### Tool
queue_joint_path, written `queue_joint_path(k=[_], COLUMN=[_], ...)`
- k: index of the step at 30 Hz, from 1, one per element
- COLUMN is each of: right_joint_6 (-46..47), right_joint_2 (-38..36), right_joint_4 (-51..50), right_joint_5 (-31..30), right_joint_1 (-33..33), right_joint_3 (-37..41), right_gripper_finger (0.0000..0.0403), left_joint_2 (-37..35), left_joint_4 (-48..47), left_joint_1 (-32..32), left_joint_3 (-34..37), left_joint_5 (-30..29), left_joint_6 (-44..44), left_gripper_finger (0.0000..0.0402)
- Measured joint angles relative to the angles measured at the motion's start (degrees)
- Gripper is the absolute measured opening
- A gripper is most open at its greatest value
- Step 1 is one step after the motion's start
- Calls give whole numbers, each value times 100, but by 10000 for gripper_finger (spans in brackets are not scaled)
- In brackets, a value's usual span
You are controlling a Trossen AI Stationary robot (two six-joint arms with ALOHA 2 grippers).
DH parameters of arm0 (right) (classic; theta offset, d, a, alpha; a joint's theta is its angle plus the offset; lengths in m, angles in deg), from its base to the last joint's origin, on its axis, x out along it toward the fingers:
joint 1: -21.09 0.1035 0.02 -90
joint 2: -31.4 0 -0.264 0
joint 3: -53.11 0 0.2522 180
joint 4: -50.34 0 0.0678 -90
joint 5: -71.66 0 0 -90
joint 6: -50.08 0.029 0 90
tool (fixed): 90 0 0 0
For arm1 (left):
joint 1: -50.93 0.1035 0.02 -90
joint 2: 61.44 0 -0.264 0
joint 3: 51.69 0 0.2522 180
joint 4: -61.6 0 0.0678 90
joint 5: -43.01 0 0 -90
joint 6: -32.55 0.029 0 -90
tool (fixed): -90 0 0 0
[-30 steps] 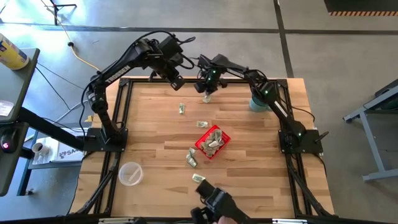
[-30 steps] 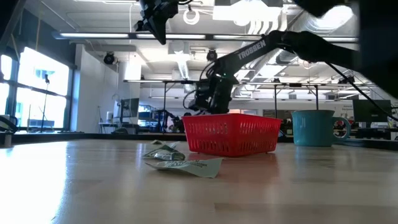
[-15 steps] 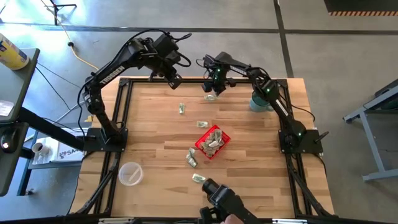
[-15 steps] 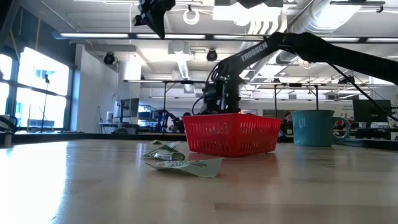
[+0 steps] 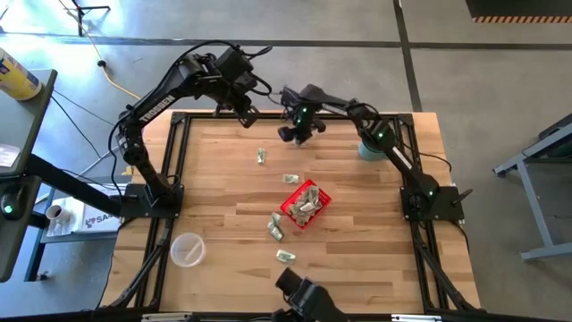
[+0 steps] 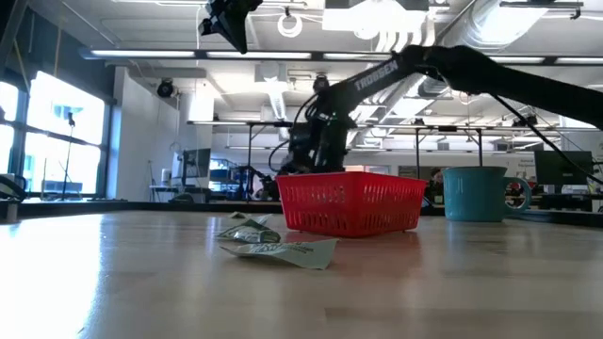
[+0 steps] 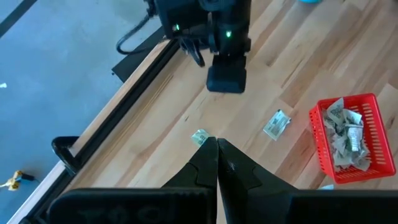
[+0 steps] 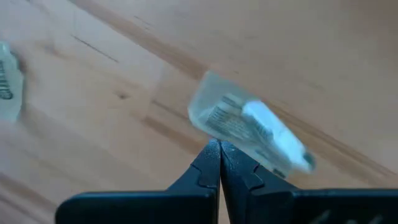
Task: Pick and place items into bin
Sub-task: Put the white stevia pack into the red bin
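Observation:
The bin, a red mesh basket (image 5: 306, 204), stands mid-table with several pale green-and-white packets in it. Loose packets lie at the back left (image 5: 261, 156), just behind the basket (image 5: 291, 179) and in front of it (image 5: 275, 229). My right gripper (image 5: 289, 136) hangs over the table's back edge, and the right wrist view shows it (image 8: 219, 149) shut on the edge of a packet (image 8: 249, 127). My left gripper (image 5: 248, 116) waits raised at the back left; the left wrist view shows it (image 7: 216, 148) shut and empty.
A clear plastic cup (image 5: 188, 249) stands at the front left. A teal mug (image 5: 367, 149) sits at the back right, partly under the right arm. Another packet (image 5: 286, 256) lies near the front edge, close to a dark object (image 5: 304, 300).
My right gripper has barely shifted along the back edge, and the packet that lay under it no longer shows on the wood. The left arm barely moved.

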Motion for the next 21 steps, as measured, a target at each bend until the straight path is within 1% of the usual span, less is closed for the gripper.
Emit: queue_joint_path(k=[4,6,10,13,15,21], right_joint_6=[78,181,218,206,235,155], right_joint_2=[67,88,70,55,53,86], right_joint_4=[43,130,37,40,121,-60], right_joint_5=[84,-14,192,145,154,63], right_joint_1=[26,-13,-166,-244,-261,-270], right_joint_3=[-55,-44,-135,-278,-279,-273], right_gripper_finger=[1,1,2,1,1,1], left_joint_2=[0,0,0,0,0,0], left_joint_4=[0,-7,-17,-17,-13,0], left_joint_1=[0,0,0,0,0,0], left_joint_3=[0,0,0,-2,-2,-2], left_joint_5=[0,0,0,0,0,-26], left_joint_6=[0,0,1,2,5,109], left_gripper_finger=[44,44,44,44,44,44])
